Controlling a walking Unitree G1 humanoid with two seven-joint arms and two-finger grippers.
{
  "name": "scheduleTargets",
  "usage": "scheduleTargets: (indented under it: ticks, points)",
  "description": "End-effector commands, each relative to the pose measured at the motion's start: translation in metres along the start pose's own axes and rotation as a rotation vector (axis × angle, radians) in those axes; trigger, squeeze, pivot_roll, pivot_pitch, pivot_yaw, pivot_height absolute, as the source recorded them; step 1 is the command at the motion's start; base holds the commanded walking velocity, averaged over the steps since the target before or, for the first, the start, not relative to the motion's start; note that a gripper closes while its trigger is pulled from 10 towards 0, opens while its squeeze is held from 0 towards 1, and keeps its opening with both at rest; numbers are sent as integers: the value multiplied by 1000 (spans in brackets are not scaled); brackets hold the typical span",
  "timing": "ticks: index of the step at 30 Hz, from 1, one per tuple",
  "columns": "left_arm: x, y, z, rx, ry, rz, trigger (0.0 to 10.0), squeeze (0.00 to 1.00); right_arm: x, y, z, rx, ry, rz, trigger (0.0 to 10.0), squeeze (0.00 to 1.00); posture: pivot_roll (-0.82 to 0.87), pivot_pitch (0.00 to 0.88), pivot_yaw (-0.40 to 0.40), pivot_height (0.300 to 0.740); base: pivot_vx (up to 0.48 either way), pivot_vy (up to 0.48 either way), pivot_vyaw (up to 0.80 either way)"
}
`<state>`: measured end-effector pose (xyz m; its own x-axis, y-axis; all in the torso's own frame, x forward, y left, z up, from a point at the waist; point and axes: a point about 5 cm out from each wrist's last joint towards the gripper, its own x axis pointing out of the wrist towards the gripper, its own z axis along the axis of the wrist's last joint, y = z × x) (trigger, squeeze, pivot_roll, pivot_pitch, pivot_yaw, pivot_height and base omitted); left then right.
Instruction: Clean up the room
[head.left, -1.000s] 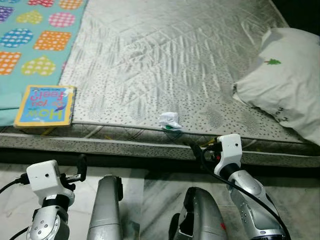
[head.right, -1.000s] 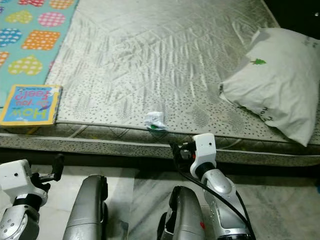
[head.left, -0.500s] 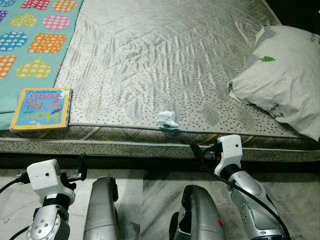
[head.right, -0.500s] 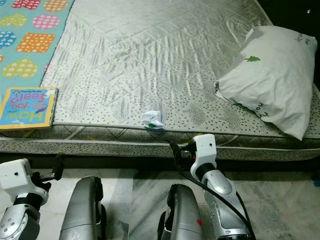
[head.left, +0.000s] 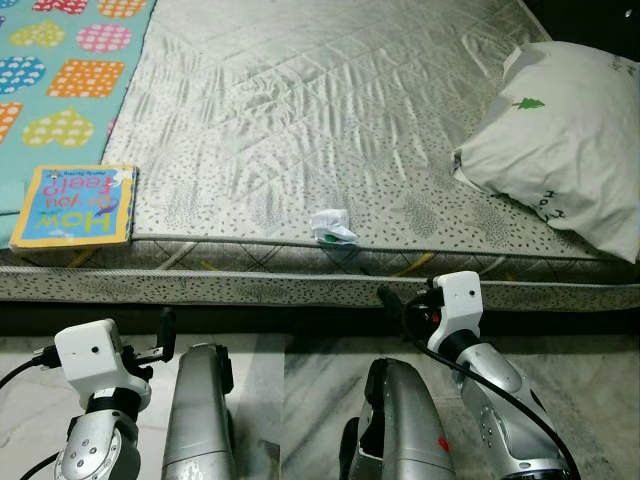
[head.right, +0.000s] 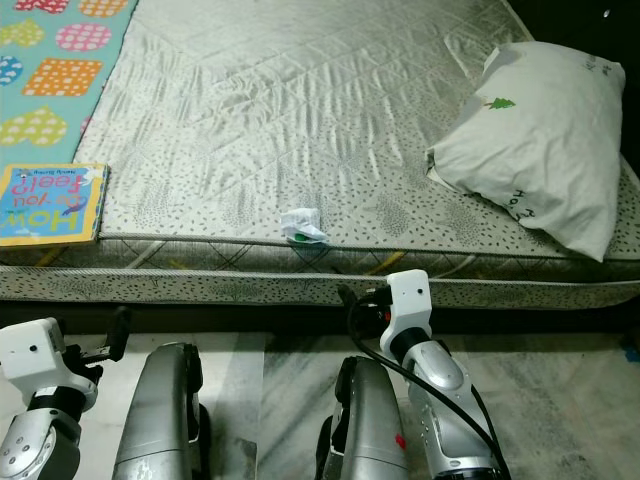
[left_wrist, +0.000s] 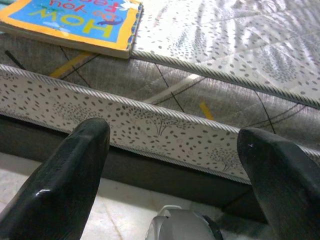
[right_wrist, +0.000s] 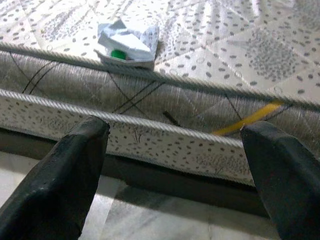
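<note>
Right now we face a grey quilted mattress (head.left: 330, 110) with a crumpled white wrapper (head.left: 332, 226) showing a green spot, lying at its near edge. Our right gripper (right_wrist: 175, 175) hangs low over the marble floor (head.right: 560, 400), just short of the mattress side, fingers spread and empty. Our left gripper (left_wrist: 170, 170) is likewise spread, below a colourful book (head.left: 73, 205). A pillow (head.left: 560, 150) rests at the right.

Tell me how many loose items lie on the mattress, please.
4: a book at the front edge on the robot's left, a crumpled wrapper near the middle of that edge, a pillow on the right, and a patterned blanket on the left.
</note>
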<state>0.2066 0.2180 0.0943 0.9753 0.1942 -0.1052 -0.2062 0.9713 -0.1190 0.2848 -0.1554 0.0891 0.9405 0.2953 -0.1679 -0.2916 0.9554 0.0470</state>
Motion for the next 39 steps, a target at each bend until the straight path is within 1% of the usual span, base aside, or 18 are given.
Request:
scheduleTargets:
  ticks: [1, 3, 6, 27, 33, 39]
  points:
    - [-3, 1, -5, -13, 16, -5, 10000, 0, -2, -4, -2, -10, 8, -10, 10000, 0, 80, 243, -114, 544, 0, 0, 0]
    - [-3, 1, -5, -15, 16, -6, 10000, 0, -2, -2, -2, -28, 4, 5, 10000, 0, 80, 243, -114, 544, 126, 0, 600]
    - [-3, 1, -5, -17, 16, -8, 10000, 0, -2, -2, -2, -26, 3, 6, 10000, 0, 80, 243, -114, 544, 268, 0, 785]
    - [-3, 0, -4, -22, 15, -16, 10000, 0, 0, -4, -4, -1, 13, -8, 10000, 0, 78, 254, -114, 544, 314, 0, 0]
    - [-3, 0, -4, -24, 18, -13, 10000, 0, 0, -5, -5, 9, 21, -16, 10000, 0, 79, 257, -114, 544, 315, 0, -700]
    - [-2, 1, -6, -26, 25, -7, 10000, 0, 0, -5, -5, 8, 18, -13, 10000, 0, 79, 257, -114, 544, 0, 0, 0]
